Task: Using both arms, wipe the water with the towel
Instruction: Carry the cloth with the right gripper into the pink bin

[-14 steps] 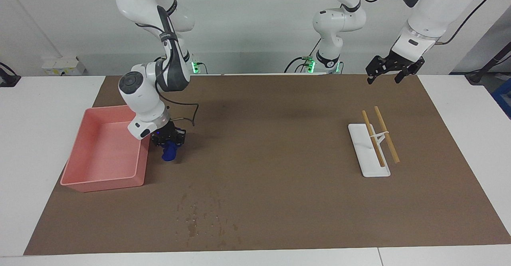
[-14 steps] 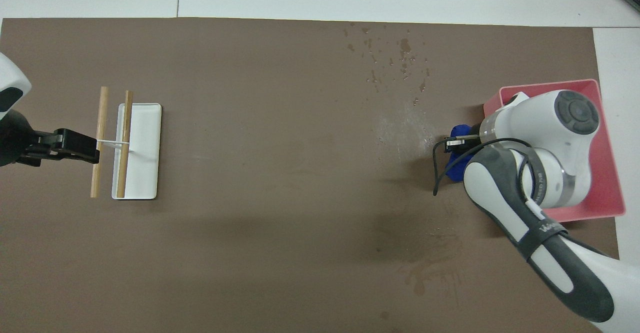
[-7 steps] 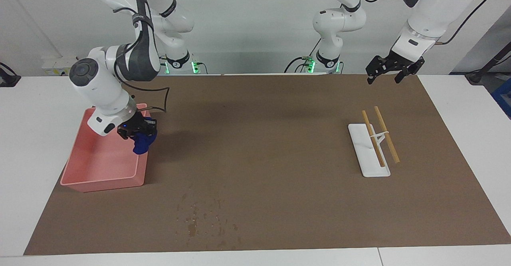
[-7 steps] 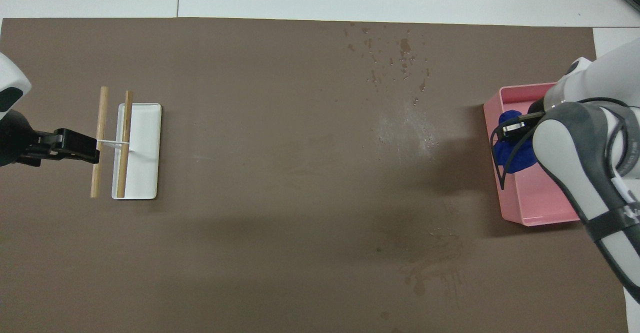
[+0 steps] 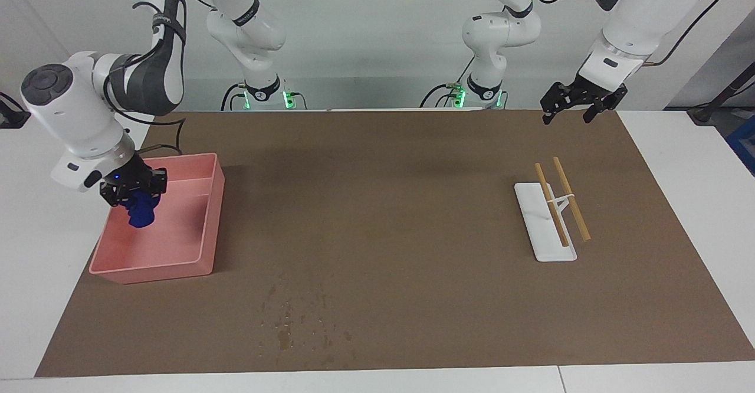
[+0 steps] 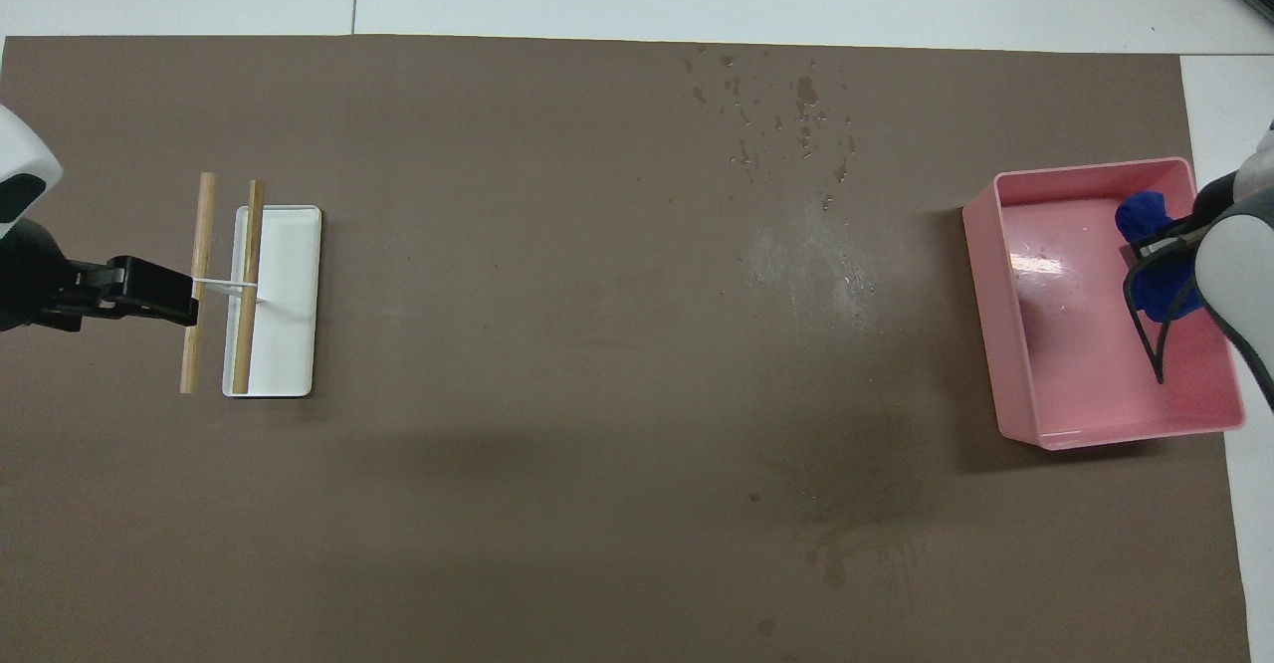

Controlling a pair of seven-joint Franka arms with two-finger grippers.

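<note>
Water (image 5: 298,322) lies as dark specks on your brown mat (image 5: 389,204), near the edge farthest from the robots and well apart from the pink tray (image 5: 200,263). Your right gripper (image 5: 134,195) is clamped on the blue towel (image 5: 141,215), which hangs bunched over the tray's inside. Your left gripper (image 5: 577,108) waits with its fingers spread, holding nothing, raised over the mat's edge at the left arm's end, near the white rack (image 5: 545,245) with two wooden sticks.
</note>
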